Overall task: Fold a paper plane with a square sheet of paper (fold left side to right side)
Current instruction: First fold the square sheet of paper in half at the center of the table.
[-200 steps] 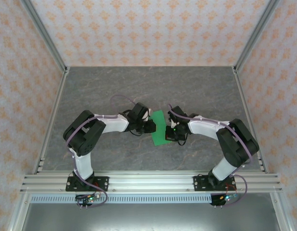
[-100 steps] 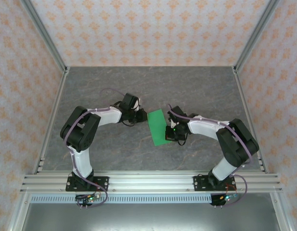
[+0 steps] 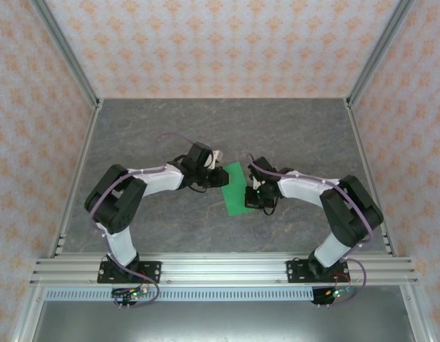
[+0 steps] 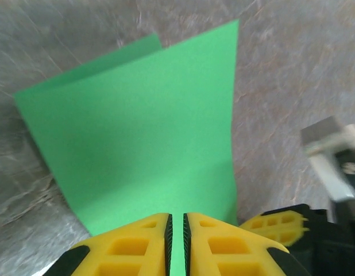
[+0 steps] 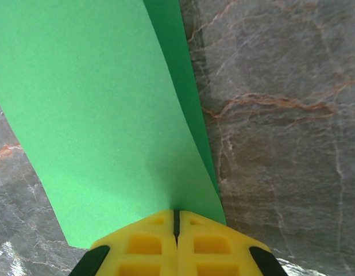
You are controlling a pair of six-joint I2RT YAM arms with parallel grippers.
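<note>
The square sheet of paper (image 3: 234, 191) is bright green and lies folded in half on the grey table, a narrow slanted rectangle between my two arms. From the left wrist camera, the top layer of the sheet (image 4: 143, 126) sits slightly offset over the lower one. My left gripper (image 3: 220, 176) stands at the sheet's upper left edge. Its jaws (image 4: 176, 221) are shut to a thin slit above the paper, with nothing pinched. My right gripper (image 3: 253, 198) is shut, its tips (image 5: 176, 214) down on the sheet (image 5: 103, 115) at its right edge.
The grey marbled tabletop (image 3: 149, 128) stretches around the sheet. Aluminium posts and patterned walls (image 3: 227, 43) close it in on three sides. One yellow finger of the right gripper (image 4: 275, 223) shows beside the sheet's corner in the left wrist view.
My left gripper drew back to the left off the sheet, then came back to its upper left edge, a little farther up than before. The right gripper stayed put.
</note>
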